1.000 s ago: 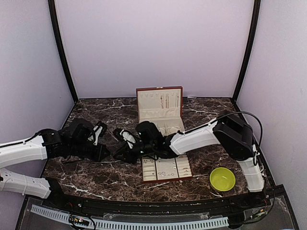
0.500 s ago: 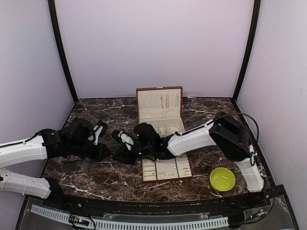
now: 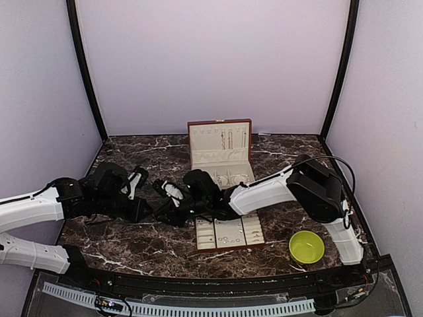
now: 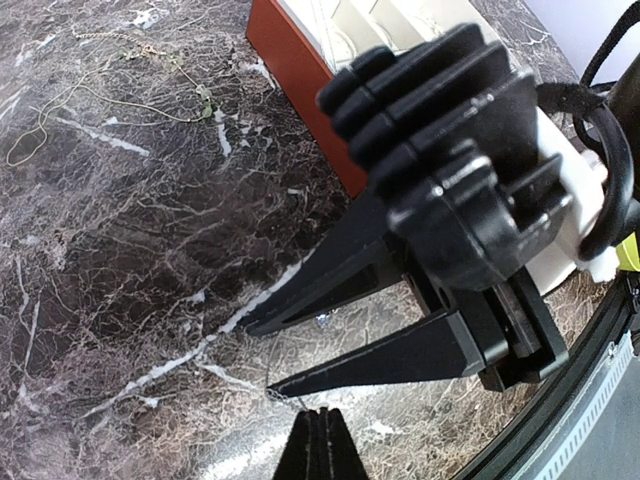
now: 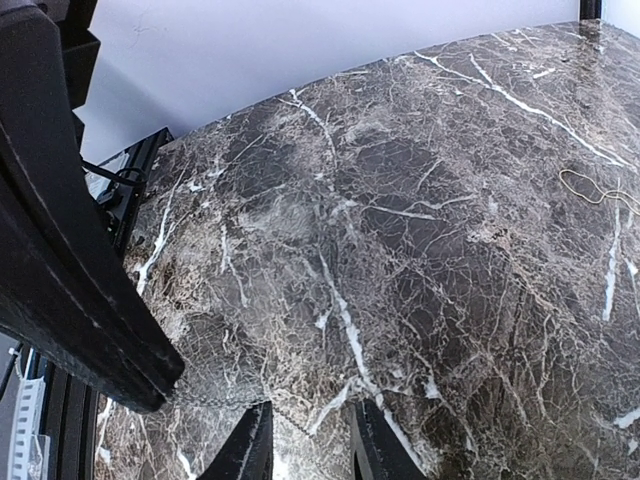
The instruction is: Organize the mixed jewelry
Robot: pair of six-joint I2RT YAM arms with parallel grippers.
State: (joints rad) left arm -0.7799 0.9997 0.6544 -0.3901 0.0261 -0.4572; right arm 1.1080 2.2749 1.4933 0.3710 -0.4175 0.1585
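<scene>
A thin silvery chain (image 4: 289, 399) stretches from the tip of my left gripper (image 4: 320, 425), which is shut on it, to the nearer fingertip of my right gripper (image 4: 258, 355). In the right wrist view the chain (image 5: 216, 401) runs low over the marble from the left gripper (image 5: 150, 390) and passes between the fingers of the open right gripper (image 5: 308, 430). A tiny silvery piece (image 4: 321, 318) lies on the table between the right gripper's fingers. In the top view both grippers meet tip to tip, left gripper (image 3: 147, 210) and right gripper (image 3: 160, 206), left of the tray.
The reddish-brown box (image 3: 220, 146) stands open at the back, with its cream-lined tray (image 3: 206, 246) in front holding small pieces. A yellow-green bowl (image 3: 306, 246) sits at the front right. Another thin chain (image 4: 100, 95) lies loose on the marble beyond the grippers.
The right arm has slid a little to the left, toward the left gripper, and its fingers have narrowed slightly. The left arm has stayed put.
</scene>
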